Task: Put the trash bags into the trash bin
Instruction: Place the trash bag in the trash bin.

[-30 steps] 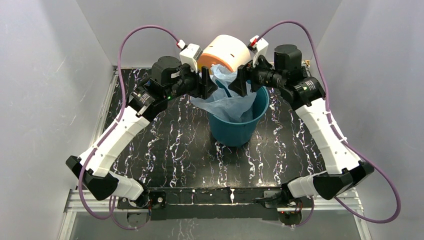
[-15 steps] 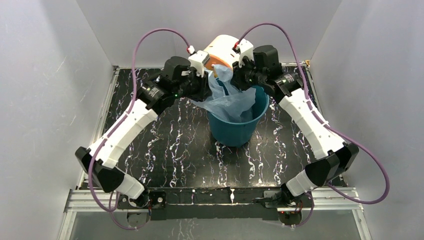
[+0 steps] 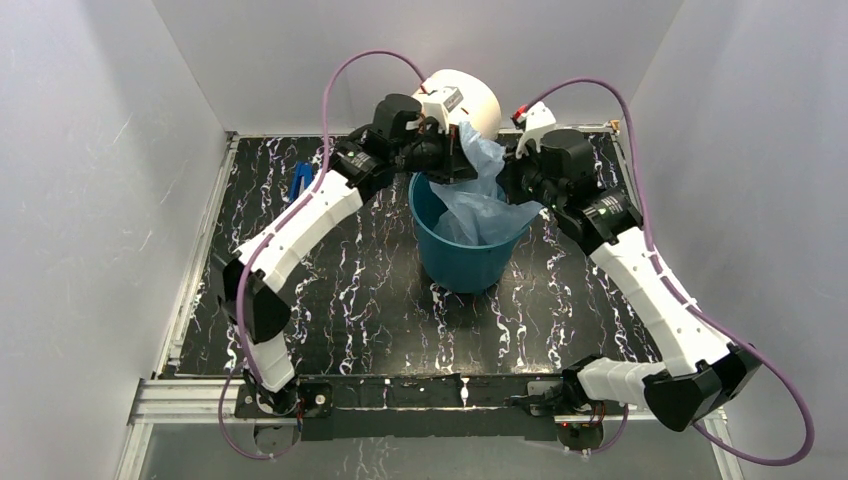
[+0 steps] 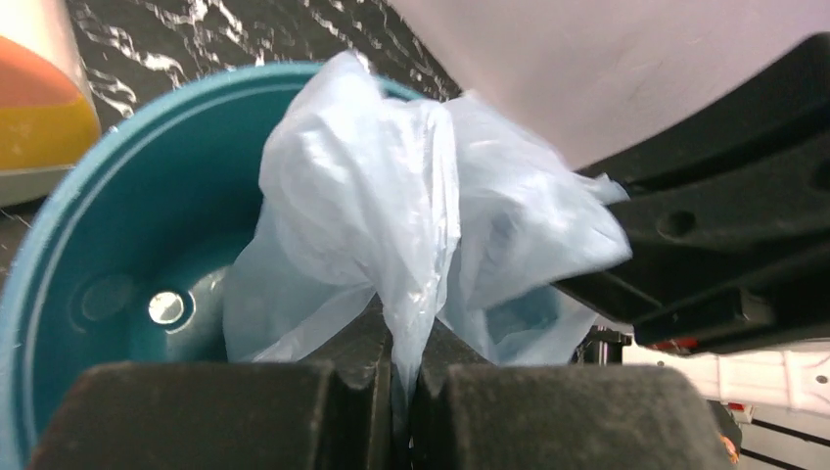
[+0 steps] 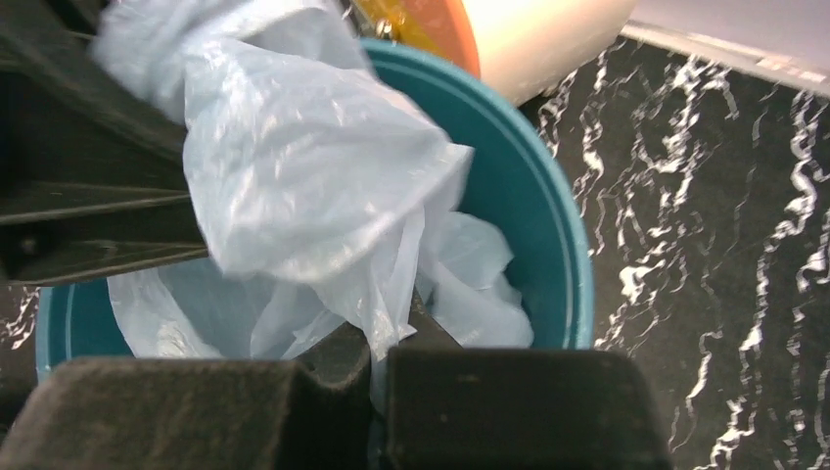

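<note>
The light-blue crinkly trash bag (image 3: pixel 478 200) hangs bunched over the teal trash bin (image 3: pixel 468 268), its lower part inside the bin and its top lifted above the far rim. My left gripper (image 3: pixel 457 152) is shut on a fold at the bag's upper edge. In the left wrist view the film (image 4: pixel 391 215) is pinched between the shut jaws of the left gripper (image 4: pixel 403 377), above the bin's inside (image 4: pixel 117 206). My right gripper (image 3: pixel 512 180) is shut on the bag's right side. The right wrist view shows that gripper (image 5: pixel 384 364) clamping the plastic (image 5: pixel 303 166) over the bin rim (image 5: pixel 558 245).
A cream-and-orange drum (image 3: pixel 472 98) lies just behind the bin, close to both wrists. It also appears as the drum (image 4: pixel 34 98) at the left and as the drum (image 5: pixel 519 39) at the top. A small blue object (image 3: pixel 300 180) lies on the black marbled table (image 3: pixel 350 290) at back left.
Both grippers have gone from open to shut on the bag. The left arm has stretched right over the bin's far rim. The bag now bunches between the two grippers.
</note>
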Controlling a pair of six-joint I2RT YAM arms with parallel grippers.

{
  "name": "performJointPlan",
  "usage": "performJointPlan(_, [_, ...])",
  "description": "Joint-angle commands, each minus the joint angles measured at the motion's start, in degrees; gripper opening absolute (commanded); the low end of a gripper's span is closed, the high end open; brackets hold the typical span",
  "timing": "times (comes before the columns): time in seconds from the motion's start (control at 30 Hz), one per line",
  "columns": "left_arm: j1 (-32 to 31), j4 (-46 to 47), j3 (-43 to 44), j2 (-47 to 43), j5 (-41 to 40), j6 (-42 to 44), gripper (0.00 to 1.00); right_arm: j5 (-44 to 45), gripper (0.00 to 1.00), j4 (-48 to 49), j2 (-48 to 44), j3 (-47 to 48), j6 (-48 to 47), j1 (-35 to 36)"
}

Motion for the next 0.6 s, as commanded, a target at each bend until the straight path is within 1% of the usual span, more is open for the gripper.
performJointPlan(0.0, [-0.7, 0.0, -2.4, 1.3, -0.9, -1.7, 0.00, -3.1, 0.04, 3.3, 0.4, -4.2, 3.5, 0.0])
performJointPlan(0.07, [-0.8, -0.8, -4.6, 1.7, -2.7, -1.0, 0.00, -6.0, 0.04, 3.4, 1.6, -5.4, 4.4, 0.0])
performJointPlan(0.17, [-1.7, -2.9, -5.4, 2.6, -4.1, 1.1, 0.00, -11.5, 0.04, 4.6, 3.5, -6.7, 5.2, 0.0])
performJointPlan(0.23, [-2.9, -7.1, -3.7, 3.5, -7.9, 4.1, 0.00, -13.8, 0.04, 4.9, 5.0, -7.0, 5.3, 0.0])
performJointPlan(0.33, [-4.2, -13.8, -0.3, 6.0, -16.0, 8.4, 0.00, -16.6, 0.04, 4.9, 8.0, -6.9, 5.3, 0.0])
performJointPlan(0.4, [-4.9, -16.8, 1.2, 7.3, -19.0, 10.5, 0.00, -17.9, 0.04, 4.5, 10.1, -7.0, 5.7, 0.0])
performJointPlan(0.47, [-6.1, -18.2, 1.7, 8.2, -22.3, 11.7, 0.00, -18.3, 0.02, 3.2, 12.5, -6.9, 6.0, -0.1])
performJointPlan(0.57, [-6.7, -18.8, 1.6, 8.4, -23.0, 12.3, 0.00, -16.6, 0.00, 0.7, 14.4, -6.1, 6.1, 0.0])
